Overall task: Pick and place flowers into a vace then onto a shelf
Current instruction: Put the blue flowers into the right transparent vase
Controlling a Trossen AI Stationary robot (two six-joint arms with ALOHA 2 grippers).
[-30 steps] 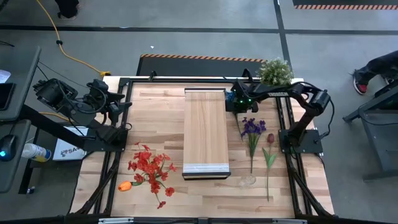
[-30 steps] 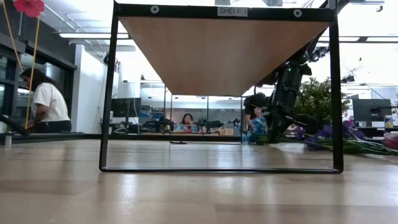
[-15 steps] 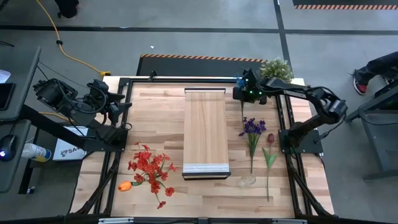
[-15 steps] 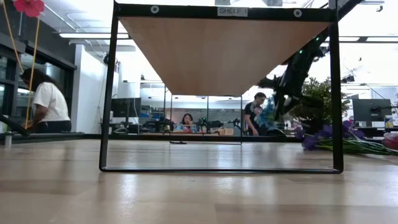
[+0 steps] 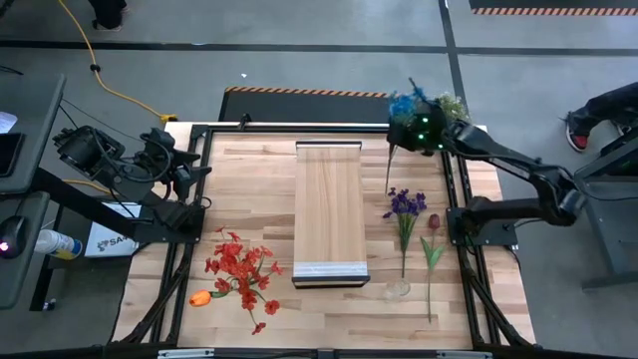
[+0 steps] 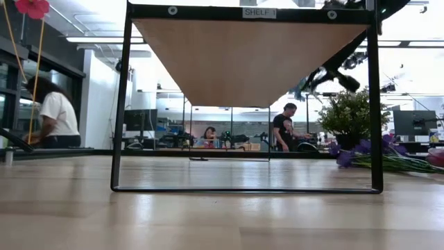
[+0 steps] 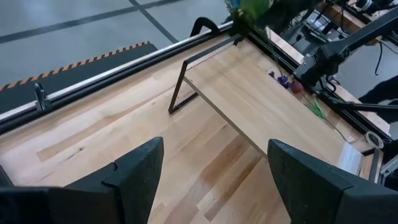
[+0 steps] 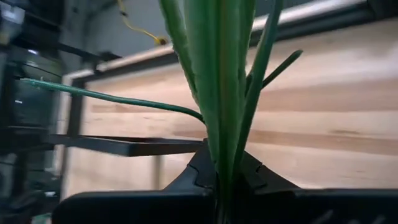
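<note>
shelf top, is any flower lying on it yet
No, the shelf shows bare wood from above; the red flowers and purple flowers lie on the table beside it.

Overhead and table-level views both show the shelf (image 5: 332, 213).

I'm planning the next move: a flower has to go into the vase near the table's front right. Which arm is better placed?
The right arm: its jaws are already shut on a blue flower, and the vase stands on its side. The left gripper waits open at the left edge.
</note>
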